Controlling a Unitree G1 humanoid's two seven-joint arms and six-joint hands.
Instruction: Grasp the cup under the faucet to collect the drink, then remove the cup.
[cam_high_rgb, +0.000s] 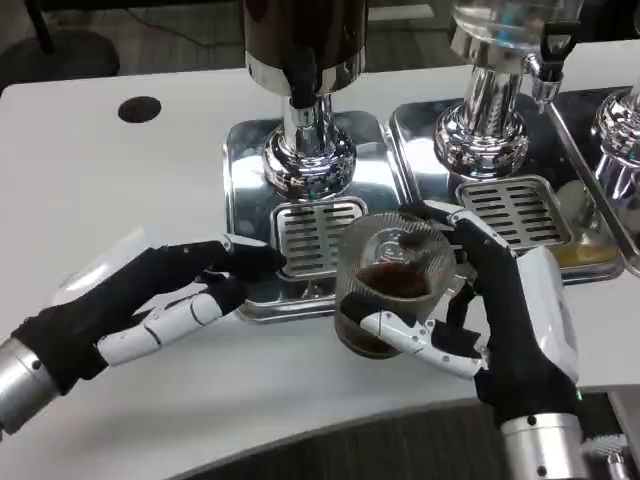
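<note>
Close to us is our right hand (500, 320). Its fingers (415, 335) wrap around the clear cup (392, 282) and hold it tight. The cup has ridges on its side and some dark drink at the bottom. It sits just past the front edge of the shiny tray (250, 200), a little to the right of the drip grate (315, 232). It is not right under the dark faucet (303, 85) now. It is nearer to us than the faucet.

Our left hand (150, 295) hovers above the white table (130, 170). It holds nothing and its fingers are spread apart. The fingertips reach the front edge of the tray, close to the grate.

We think the drink is already in the cup, so this looks like the taking-away step. Next we need to bring the cup toward us and set it down on the table. We should keep it straight up so the drink does not spill. We should move slowly, because the cup looks slippery. The left hand can wait where it is. A second drink machine (490, 110) stands to the right.
</note>
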